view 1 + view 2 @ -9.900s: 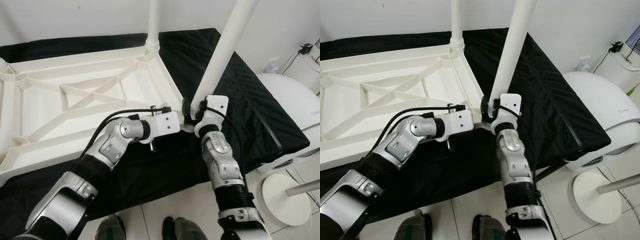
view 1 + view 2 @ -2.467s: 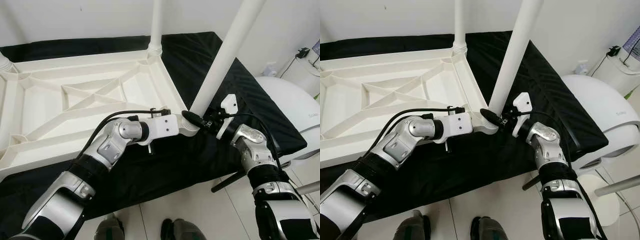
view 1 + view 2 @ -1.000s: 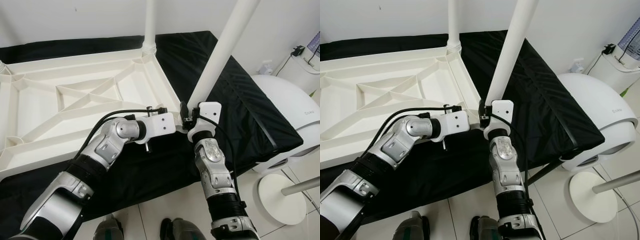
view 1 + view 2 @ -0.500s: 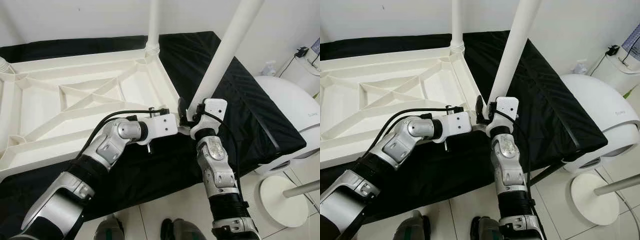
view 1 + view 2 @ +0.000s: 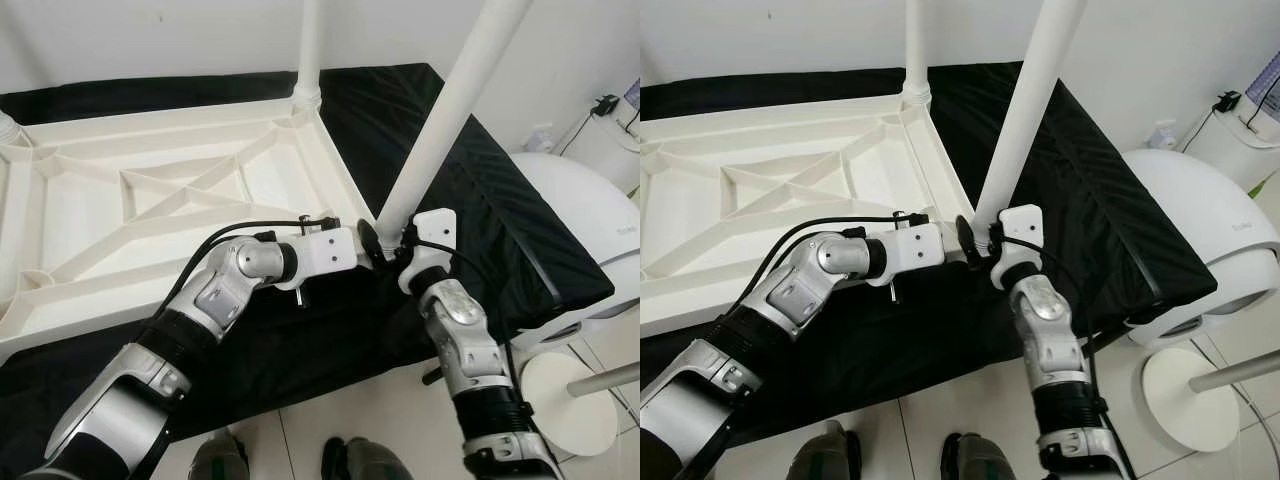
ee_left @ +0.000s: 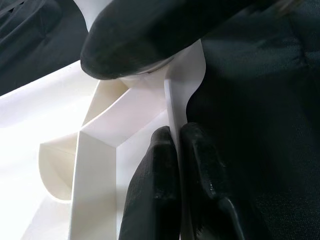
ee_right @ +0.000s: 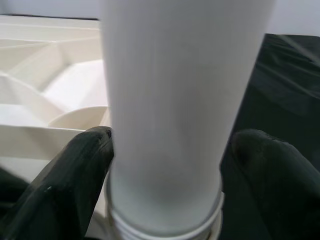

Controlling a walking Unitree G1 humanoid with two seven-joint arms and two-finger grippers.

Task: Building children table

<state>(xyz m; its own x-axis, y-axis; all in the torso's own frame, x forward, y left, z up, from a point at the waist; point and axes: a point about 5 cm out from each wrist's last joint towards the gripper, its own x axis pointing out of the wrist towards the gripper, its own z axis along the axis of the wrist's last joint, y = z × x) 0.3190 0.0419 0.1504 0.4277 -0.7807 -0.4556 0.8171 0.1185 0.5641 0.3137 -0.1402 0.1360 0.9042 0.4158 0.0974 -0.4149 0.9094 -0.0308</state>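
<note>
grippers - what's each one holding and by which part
Left gripper pinches the tabletop's thin rim wall at the near corner. Right gripper straddles the table leg just above its threaded base.

Both head cameras looked steeply down from above, sharing the table leg (image 5: 440,125) at one o'clock. Only the right wrist camera sat close against the leg's base.

The only lettering is a faint grey word on the white domed appliance (image 5: 1200,230) at the robot's right, near the picture's edge and too small to read
</note>
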